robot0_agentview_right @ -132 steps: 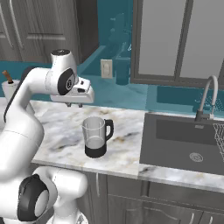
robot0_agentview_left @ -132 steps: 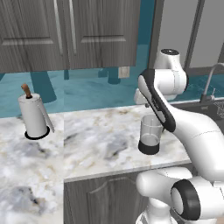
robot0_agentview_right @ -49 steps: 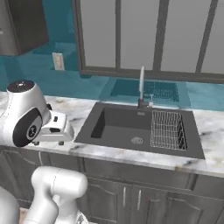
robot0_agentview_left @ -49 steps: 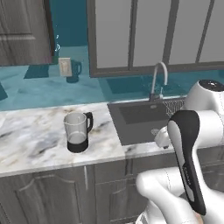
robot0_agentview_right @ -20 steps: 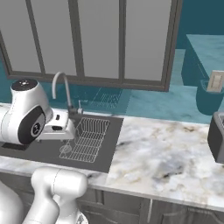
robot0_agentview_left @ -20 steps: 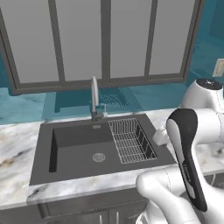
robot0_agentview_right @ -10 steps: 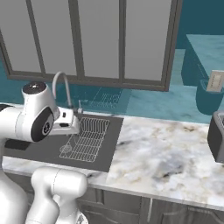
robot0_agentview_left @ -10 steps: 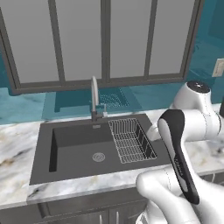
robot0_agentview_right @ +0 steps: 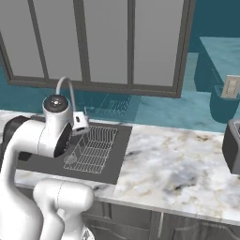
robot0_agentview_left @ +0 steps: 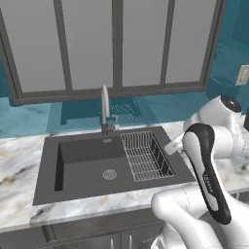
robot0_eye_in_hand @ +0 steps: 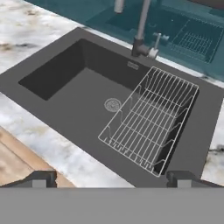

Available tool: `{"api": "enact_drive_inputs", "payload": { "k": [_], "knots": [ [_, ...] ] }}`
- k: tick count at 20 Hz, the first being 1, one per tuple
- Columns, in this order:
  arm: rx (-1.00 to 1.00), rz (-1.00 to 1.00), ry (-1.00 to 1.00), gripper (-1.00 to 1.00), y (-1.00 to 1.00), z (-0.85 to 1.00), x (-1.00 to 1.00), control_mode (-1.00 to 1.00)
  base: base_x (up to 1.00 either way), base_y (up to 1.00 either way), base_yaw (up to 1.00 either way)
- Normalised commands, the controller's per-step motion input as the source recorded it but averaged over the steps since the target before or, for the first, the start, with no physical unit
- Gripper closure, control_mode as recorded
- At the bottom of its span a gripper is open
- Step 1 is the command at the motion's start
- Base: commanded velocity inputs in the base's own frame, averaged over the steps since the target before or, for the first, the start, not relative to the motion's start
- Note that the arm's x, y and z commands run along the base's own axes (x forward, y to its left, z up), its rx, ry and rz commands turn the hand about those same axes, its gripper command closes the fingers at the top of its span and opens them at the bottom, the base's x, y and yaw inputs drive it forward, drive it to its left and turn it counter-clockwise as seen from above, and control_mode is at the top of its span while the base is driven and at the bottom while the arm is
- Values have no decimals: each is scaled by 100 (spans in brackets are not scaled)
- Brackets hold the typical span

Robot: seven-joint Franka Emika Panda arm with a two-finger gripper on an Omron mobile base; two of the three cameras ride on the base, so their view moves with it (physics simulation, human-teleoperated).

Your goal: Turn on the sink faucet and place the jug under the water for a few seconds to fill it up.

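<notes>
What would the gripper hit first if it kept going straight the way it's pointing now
Probably the wire rack sitting in the sink. The open gripper looks down at its near edge, though depth is hard to judge.

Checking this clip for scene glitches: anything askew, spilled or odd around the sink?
Nothing stands out. The sink is dry, its wire rack sits squarely at one end, the sink faucet stands upright with no stream, and the gripper is open and empty.

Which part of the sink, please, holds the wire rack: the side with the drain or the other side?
The other side: the wire rack fills the right part of the sink, below the faucet's lever side, while the round drain lies in the bare left part.
</notes>
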Motion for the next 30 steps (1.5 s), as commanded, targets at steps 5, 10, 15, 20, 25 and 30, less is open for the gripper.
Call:
{"api": "enact_drive_inputs", "payload": {
  "k": [5, 10, 15, 20, 25, 30],
  "knots": [
    [2, 26, -29, -100, 21, -9, 50, -100, 0, 0, 0],
    [0, 6, -23, -100, 45, -4, 42, -100, 0, 0, 0],
    [1, -3, -20, -100, 63, -18, 39, -100, 0, 0, 0],
    [14, -9, -18, -100, 18, -16, 45, -100, 0, 0, 0],
    [16, -10, -10, -100, -2, -5, 35, -100, 0, 0, 0],
    [10, -7, -3, -100, 0, 0, 36, -100, 0, 0, 0]
  ]
}}
